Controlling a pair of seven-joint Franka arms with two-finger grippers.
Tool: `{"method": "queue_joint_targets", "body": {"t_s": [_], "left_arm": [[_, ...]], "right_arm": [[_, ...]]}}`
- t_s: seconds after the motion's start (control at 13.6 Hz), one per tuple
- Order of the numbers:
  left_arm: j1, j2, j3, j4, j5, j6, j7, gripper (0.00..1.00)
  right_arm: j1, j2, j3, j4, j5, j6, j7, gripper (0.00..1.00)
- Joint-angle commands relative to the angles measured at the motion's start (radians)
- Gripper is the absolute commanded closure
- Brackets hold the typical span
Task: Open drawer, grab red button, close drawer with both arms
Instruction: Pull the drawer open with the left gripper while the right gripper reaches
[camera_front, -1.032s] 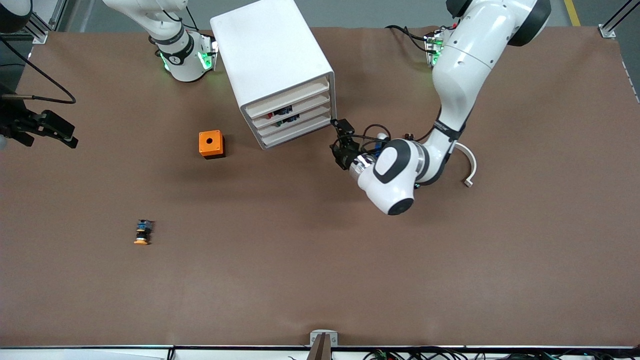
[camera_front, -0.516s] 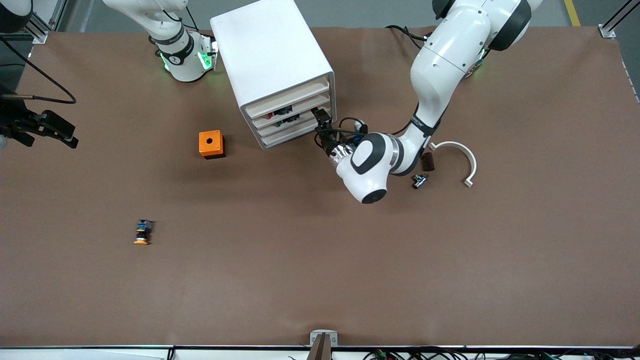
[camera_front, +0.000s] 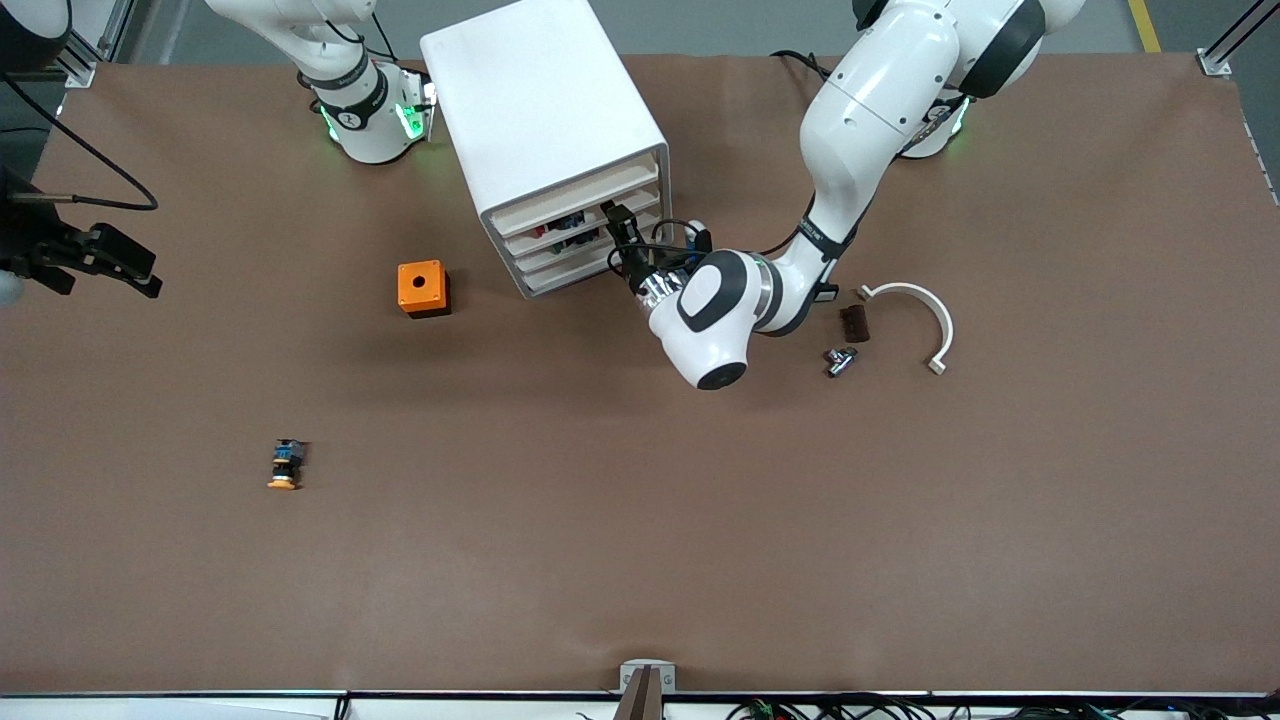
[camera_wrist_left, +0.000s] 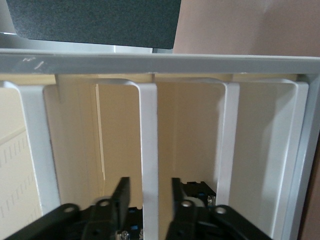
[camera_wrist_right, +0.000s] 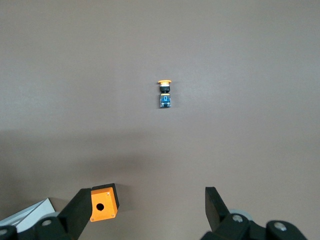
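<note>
The left gripper (camera_front: 620, 226) has swung in over the last second from just off the corner of the white cabinet (camera_front: 545, 110) to the cabinet's front, and it now sits against the stack of four tray drawers at the level of the middle ones; in the left wrist view the left gripper (camera_wrist_left: 149, 200) has its jaws spread, one to each side of a thin white front edge that I take to be the lip of the drawer (camera_wrist_left: 149, 145) to be opened; nothing is pinched yet and the drawer (camera_front: 590, 237) still looks flush with its neighbours; so the reach looks done, and closing on the lip and pulling remain. The button (camera_front: 541, 231) shows only as a small red speck among dark parts inside the cabinet, between the drawer fronts; it is too small to make out its cap or body, and I cannot tell which tray holds it. The right gripper (camera_front: 100, 262) waits high at the right arm's end of the desk (camera_front: 640, 560), its jaws spread and empty; its wrist view looks down on the orange box (camera_wrist_right: 104, 203) and the orange-capped button (camera_wrist_right: 164, 93), which is not the one wanted. A curved white piece (camera_front: 915, 305) lies on the desk near the left arm.
</note>
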Motion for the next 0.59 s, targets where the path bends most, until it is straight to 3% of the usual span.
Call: {"method": "queue_joint_targets", "body": {"t_s": [0.0, 0.29, 0.52], "left_arm": [[-0.005, 0.009, 0.007, 0.015, -0.008, -0.015, -0.013, 0.99], [0.029, -0.001, 0.017, 0.029, 0.008, -0.071, -0.003, 1.0], [0.136, 0.002, 0.019, 0.083, 0.017, -0.079, 0.068, 1.0]], "right_arm": [[-0.014, 0.019, 0.017, 0.01, 0.002, 0.003, -0.007, 0.0], [0.028, 0.027, 0.017, 0.013, 0.002, -0.004, 0.152, 0.01], [0.105, 0.035, 0.017, 0.013, 0.01, -0.023, 0.355, 0.01]]}}
